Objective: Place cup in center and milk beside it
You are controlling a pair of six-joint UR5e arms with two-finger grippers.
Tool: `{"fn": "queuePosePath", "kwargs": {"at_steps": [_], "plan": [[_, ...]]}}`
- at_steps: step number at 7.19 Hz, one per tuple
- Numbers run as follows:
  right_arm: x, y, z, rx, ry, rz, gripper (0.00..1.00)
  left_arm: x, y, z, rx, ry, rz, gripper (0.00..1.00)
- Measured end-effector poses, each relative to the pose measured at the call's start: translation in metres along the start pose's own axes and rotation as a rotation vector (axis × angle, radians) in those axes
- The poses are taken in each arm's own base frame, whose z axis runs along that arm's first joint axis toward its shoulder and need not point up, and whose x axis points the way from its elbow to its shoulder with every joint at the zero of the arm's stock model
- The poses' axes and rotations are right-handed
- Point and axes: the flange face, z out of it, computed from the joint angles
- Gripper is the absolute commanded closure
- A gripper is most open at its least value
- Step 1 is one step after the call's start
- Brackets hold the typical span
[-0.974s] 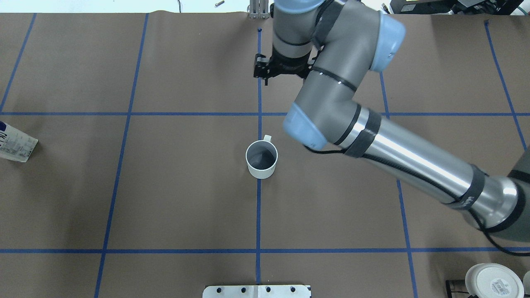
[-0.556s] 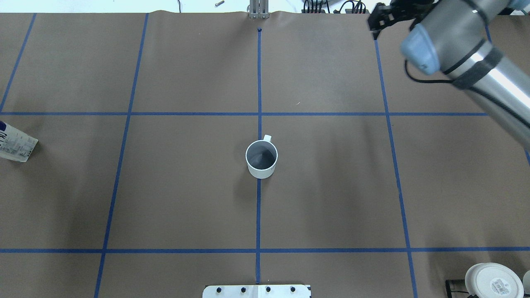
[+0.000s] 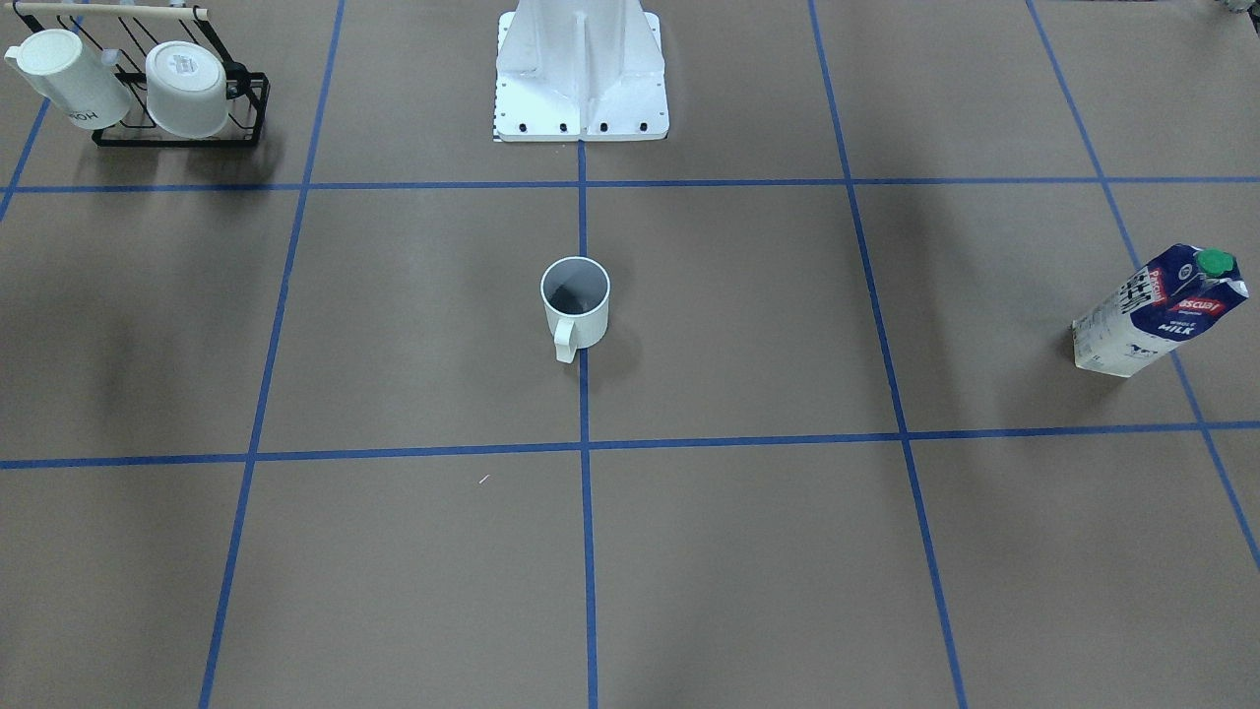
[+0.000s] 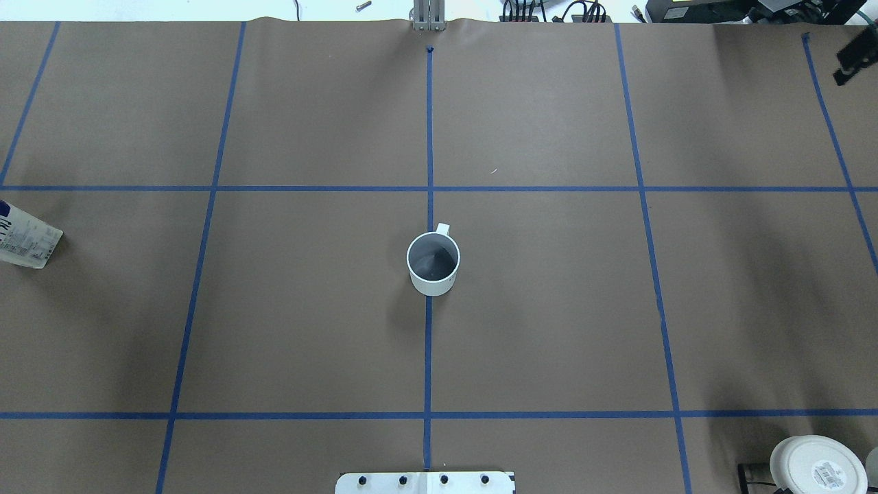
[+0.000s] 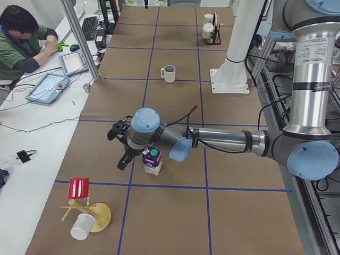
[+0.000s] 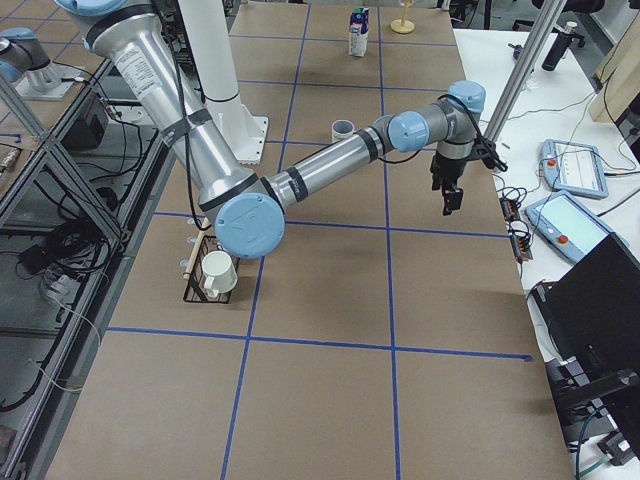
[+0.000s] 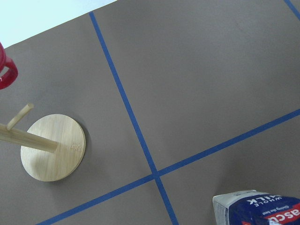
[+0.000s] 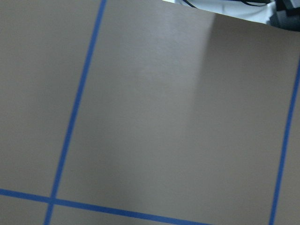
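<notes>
The plain white cup [image 4: 433, 264] stands upright on the blue tape line [image 4: 428, 350] that splits the two middle squares, with its handle toward the far side; it also shows in the front view [image 3: 576, 300]. The milk carton [image 3: 1157, 313] stands far off on my left side, cut by the overhead view's left edge [image 4: 24, 237]. My left gripper [image 5: 123, 158] hangs just beside the carton [image 5: 152, 161], apart from it, and it is open. My right gripper [image 6: 449, 196] is high over the table's far right [image 4: 852, 60], holds nothing, and its jaws are open.
A black rack with two white cups [image 3: 177, 89] stands near my right side by the base plate [image 3: 581, 108]. A wooden mug tree [image 7: 54, 147] with a red cup [image 5: 79, 188] stands past the milk. An operator [image 5: 21, 42] sits at the side desk.
My right arm has swung away from over the table's middle to the far right, almost out of the overhead view. The cup and the milk have not moved.
</notes>
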Motion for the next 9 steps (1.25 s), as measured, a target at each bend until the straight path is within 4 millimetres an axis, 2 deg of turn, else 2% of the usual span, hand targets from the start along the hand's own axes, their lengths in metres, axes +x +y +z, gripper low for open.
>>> {"fn": "queuePosePath", "kwargs": {"at_steps": [1, 2, 3, 5, 7, 9], "plan": [[0.045, 0.048, 0.021, -0.037, 0.023, 0.015, 0.00, 0.003, -0.003, -0.002, 0.005, 0.019, -0.016, 0.00], [0.081, 0.090, 0.039, -0.059, 0.044, -0.016, 0.00, 0.008, -0.009, -0.005, 0.013, 0.043, -0.052, 0.00], [0.104, 0.116, 0.048, -0.058, 0.047, -0.046, 0.00, 0.017, -0.017, -0.008, 0.021, 0.061, -0.096, 0.00], [0.117, 0.132, 0.054, -0.059, 0.037, -0.055, 0.00, 0.051, -0.025, 0.005, 0.000, 0.101, -0.174, 0.00], [0.118, 0.135, 0.058, -0.064, 0.026, -0.052, 0.00, 0.080, -0.010, 0.033, -0.050, 0.123, -0.193, 0.01], [0.119, 0.135, 0.059, -0.066, 0.021, -0.050, 0.00, 0.091, 0.006, 0.051, -0.091, 0.121, -0.195, 0.01]]}}
